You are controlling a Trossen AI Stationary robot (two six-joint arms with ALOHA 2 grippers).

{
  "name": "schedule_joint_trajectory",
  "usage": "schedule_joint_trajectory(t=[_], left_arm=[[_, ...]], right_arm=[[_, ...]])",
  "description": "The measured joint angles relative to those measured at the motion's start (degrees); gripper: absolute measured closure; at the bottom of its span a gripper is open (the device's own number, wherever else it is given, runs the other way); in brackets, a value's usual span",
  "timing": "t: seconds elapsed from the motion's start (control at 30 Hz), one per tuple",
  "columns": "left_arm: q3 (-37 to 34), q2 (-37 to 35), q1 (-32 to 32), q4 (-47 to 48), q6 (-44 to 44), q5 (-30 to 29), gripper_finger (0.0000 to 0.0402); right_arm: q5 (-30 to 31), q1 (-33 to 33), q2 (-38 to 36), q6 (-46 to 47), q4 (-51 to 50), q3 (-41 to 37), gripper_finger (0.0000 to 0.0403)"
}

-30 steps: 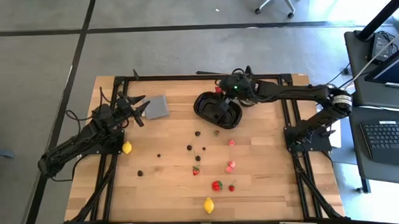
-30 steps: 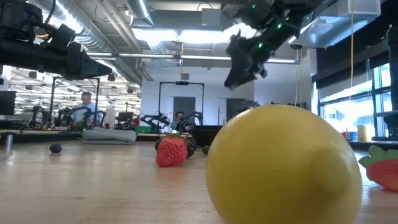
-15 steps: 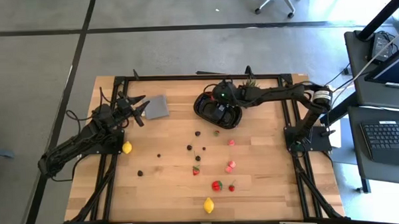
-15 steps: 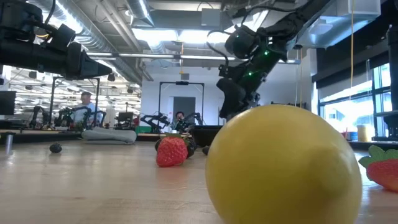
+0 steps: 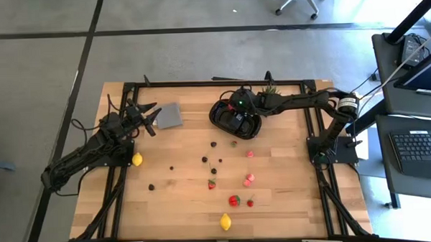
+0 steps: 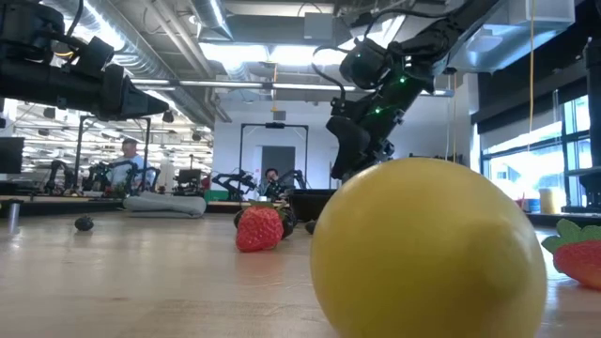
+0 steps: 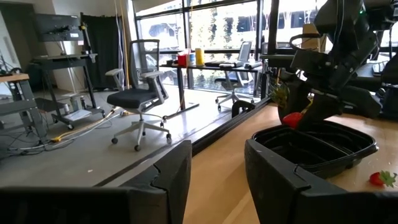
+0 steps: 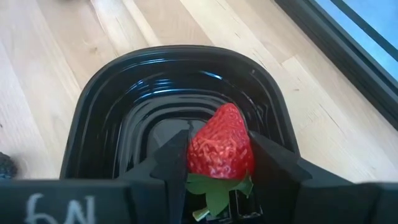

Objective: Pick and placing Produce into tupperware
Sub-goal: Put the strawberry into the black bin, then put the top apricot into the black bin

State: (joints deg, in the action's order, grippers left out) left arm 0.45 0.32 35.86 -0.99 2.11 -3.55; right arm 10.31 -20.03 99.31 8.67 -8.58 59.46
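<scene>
Right wrist view shows you the grip plainly: the right gripper [image 8: 217, 163] has its jaws closed on a strawberry [image 8: 220, 151], pinched at its sides with the leafy end toward the wrist and the tip pointing down into the tray [image 8: 124, 87]. That hold leaves the berry free to drop straight into the glossy compartment below it once you part the jaws; it hangs above the tray floor, not touching it as far as you can see.

From overhead, the right gripper [image 5: 237, 110] sits over the tray [image 5: 217, 119], so your placement looks lined up. I judge you are at the release step.

Working outward from the tray: a dark berry [image 5: 213, 144] lies just beside its near edge, more dark bits and red pieces are scattered toward the table's front, and one lemon [image 5: 225, 221] sits well apart from the tray near the front edge. Another lemon [image 5: 137, 159] rests far to the tray's left, close by the left arm.

Your left gripper [image 5: 148, 117] waits well left of the tray, raised off the table beside a grey square [image 5: 169, 115], its jaws apart with nothing between them.
</scene>
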Motion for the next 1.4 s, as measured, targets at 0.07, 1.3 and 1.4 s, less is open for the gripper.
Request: schedule_joint_trajectory(t=[0.07,1.3,1.4], left_arm=[[0.0,0.0,0.0,0.0,0.0,0.0,0.0261],[0.0,0.0,0.0,-0.1,-0.1,0.0,0.0261],[0.0,0.0,0.0,-0.1,-0.1,0.0,0.0261]], right_arm=[[0.0,0.0,0.0,0.0,0.0,0.0,0.0252],[-14.3,9.7,-0.1,12.2,-45.1,18.0,0.0122],[-14.7,13.4,-0.1,13.6,-47.4,17.8,0.0122]])
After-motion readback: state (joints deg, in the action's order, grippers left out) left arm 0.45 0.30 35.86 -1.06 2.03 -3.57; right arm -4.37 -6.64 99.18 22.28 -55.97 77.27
